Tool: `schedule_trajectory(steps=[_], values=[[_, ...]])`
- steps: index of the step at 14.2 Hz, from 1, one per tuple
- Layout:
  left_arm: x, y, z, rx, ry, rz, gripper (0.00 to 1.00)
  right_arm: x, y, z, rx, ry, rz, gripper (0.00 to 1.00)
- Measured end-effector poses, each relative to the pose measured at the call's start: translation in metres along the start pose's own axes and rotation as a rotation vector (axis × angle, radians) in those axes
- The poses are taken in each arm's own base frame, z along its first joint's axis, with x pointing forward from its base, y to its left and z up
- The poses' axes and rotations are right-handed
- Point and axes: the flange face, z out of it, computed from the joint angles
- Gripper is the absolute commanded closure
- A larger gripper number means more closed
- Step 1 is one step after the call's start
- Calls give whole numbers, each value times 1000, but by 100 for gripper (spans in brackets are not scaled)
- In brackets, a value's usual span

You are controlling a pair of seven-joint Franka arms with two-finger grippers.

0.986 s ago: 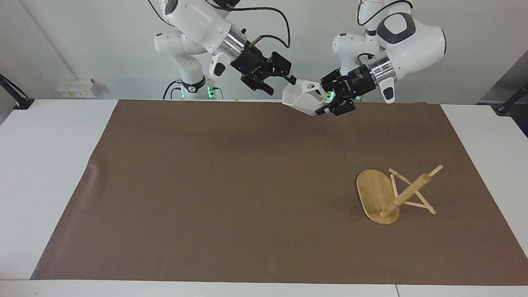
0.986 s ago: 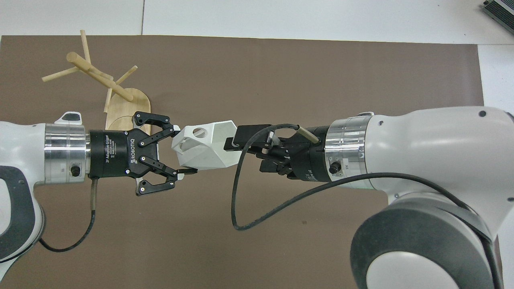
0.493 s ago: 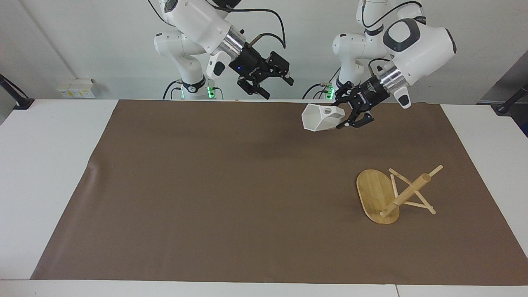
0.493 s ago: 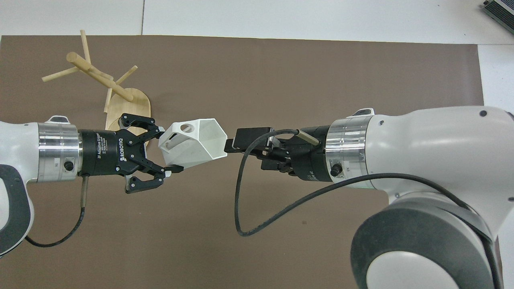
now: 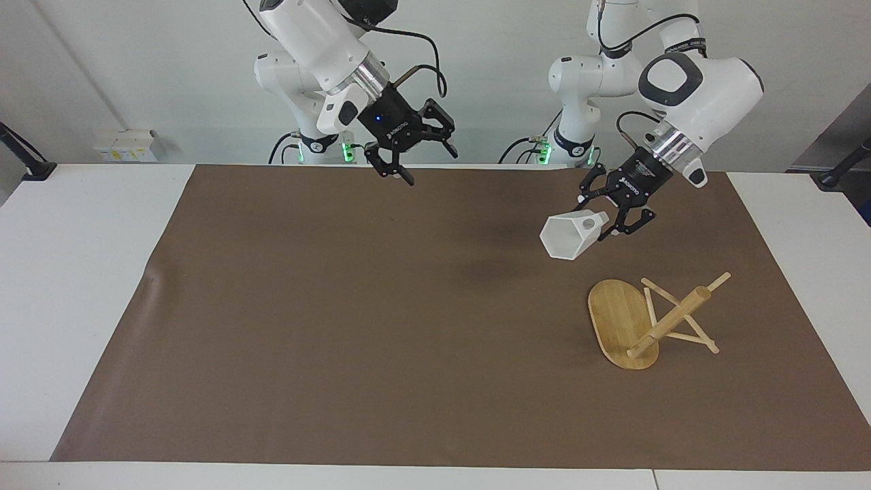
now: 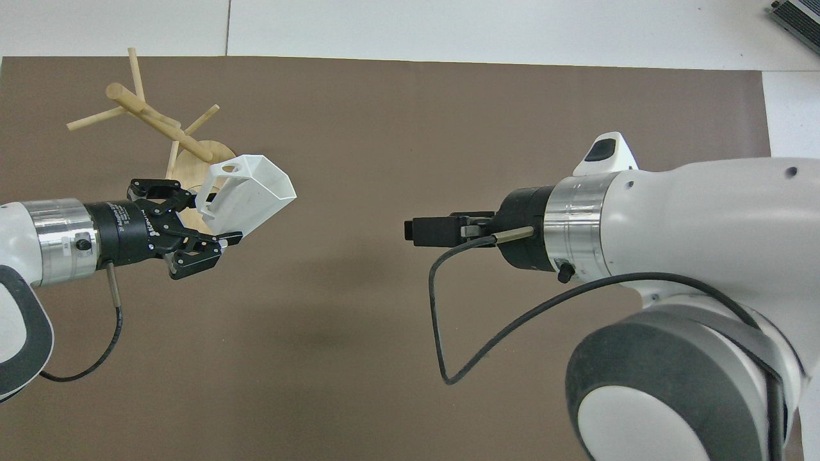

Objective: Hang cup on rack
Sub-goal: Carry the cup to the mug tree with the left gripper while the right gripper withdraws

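The left hand [image 5: 607,221] grips the white faceted cup [image 5: 570,237], tilted, in the air just robot-side of the bamboo mug tree [image 5: 650,320], which lies tipped over on the brown mat [image 5: 340,327] covering the tabletop. The right hand [image 5: 415,156] hangs open, well apart.

**Even, Bright Light Over the Table**

Light was bright and diffuse, falling from above. A soft shadow smudged the brown mat [image 5: 435,340] beneath the raised cup [image 5: 570,237]. Both views were sharp; no glare showed.
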Motion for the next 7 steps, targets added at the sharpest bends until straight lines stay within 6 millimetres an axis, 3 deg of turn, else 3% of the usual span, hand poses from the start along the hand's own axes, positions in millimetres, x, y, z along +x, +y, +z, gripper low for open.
schedule_trajectory(steps=[3, 7], values=[[8, 10, 6, -58, -6, -83, 100, 4, 18, -3, -108, 1, -171, 0], [10, 22, 16, -133, -23, -163, 100, 13, 58, -18, -196, -33, -385, 0]])
